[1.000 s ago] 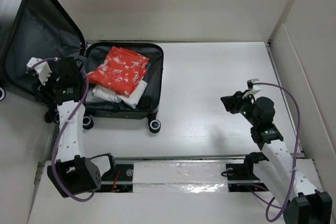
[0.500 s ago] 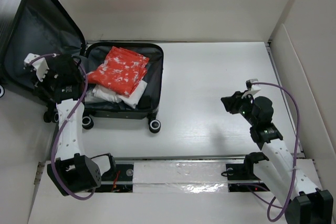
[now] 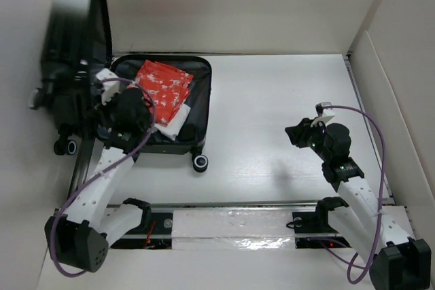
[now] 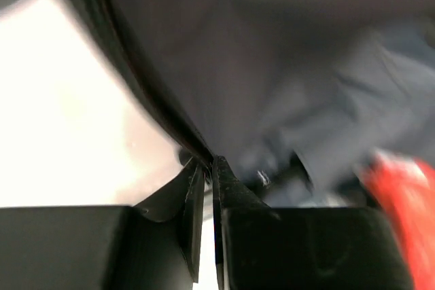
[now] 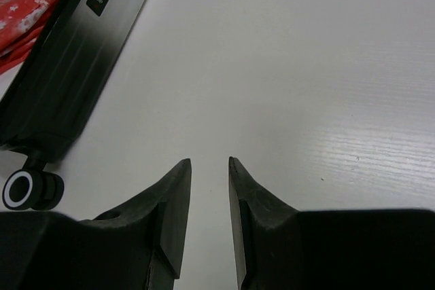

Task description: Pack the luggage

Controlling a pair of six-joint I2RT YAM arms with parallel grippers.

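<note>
The luggage lies open at the far left. Its base (image 3: 197, 93) holds a red patterned garment (image 3: 161, 86) on top of white clothing (image 3: 171, 125). Its lid (image 3: 75, 28) stands nearly upright, white-to-black shell facing out. My left gripper (image 3: 97, 93) is at the lid's near edge. In the left wrist view its jaws (image 4: 207, 162) are pinched on the lid's dark rim (image 4: 146, 100), with grey lining (image 4: 272, 66) beyond. My right gripper (image 3: 293, 134) hovers open and empty over the bare table (image 5: 306, 66), right of the luggage's shell (image 5: 75, 39).
White cardboard walls stand at the left (image 3: 24, 168), back and right (image 3: 401, 86). Black caster wheels (image 3: 200, 163) stick out at the luggage's near side; one shows in the right wrist view (image 5: 27, 189). A rail with foil tape (image 3: 224, 225) runs along the table's front edge.
The lid has swung up from lying open to the left to nearly upright. My left gripper moved right and up with it. The right arm has barely moved.
</note>
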